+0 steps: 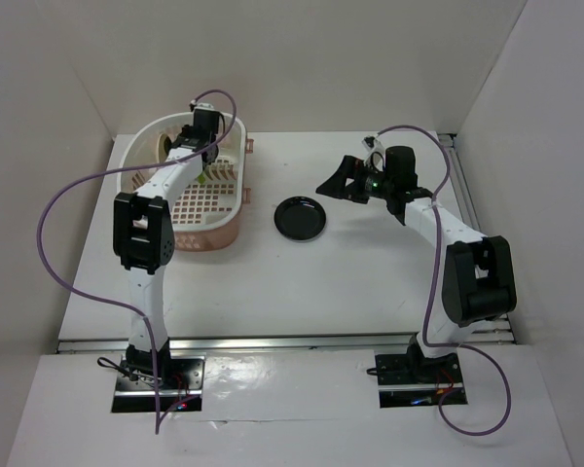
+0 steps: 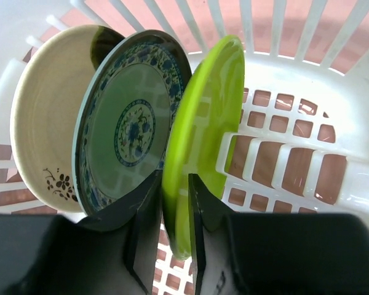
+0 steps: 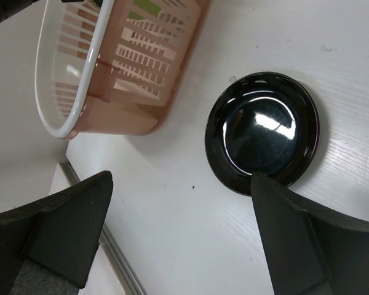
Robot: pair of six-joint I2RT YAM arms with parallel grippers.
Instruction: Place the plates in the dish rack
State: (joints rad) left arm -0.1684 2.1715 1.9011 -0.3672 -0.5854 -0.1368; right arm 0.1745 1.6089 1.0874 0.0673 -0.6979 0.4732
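**Task status: three of four plates loaded.**

1. Loaded items. In the left wrist view, three plates stand on edge inside the dish rack (image 1: 212, 236), one behind another: the cream plate (image 2: 46, 117), the teal patterned plate (image 2: 132, 123) and the lime green plate (image 2: 203, 123). The green plate leans against an upright divider prong (image 2: 226, 157).

2. Left gripper (image 2: 174, 178). Its jaws straddle the lower rim of the green plate, one finger on each face, set only slightly wider than the plate is thick. We cannot tell from the pictures whether the pads press on the plate or stand just clear of it. We judge that the green plate is seated and that this step is at its release stage.

3. Outstanding item. The glossy black plate (image 1: 301, 217) lies flat on the desk (image 1: 302, 292), right side up, near the rack's right side but apart from it.

4. Right gripper (image 3: 181, 230). Its jaws are spread fully apart and hold nothing. It hangs above the desk with the black plate just beyond its fingertips, not touching it.

5. Remaining work, as we judge it: free the left gripper from the rack, then pick up the black plate and stand it in a vacant slot.
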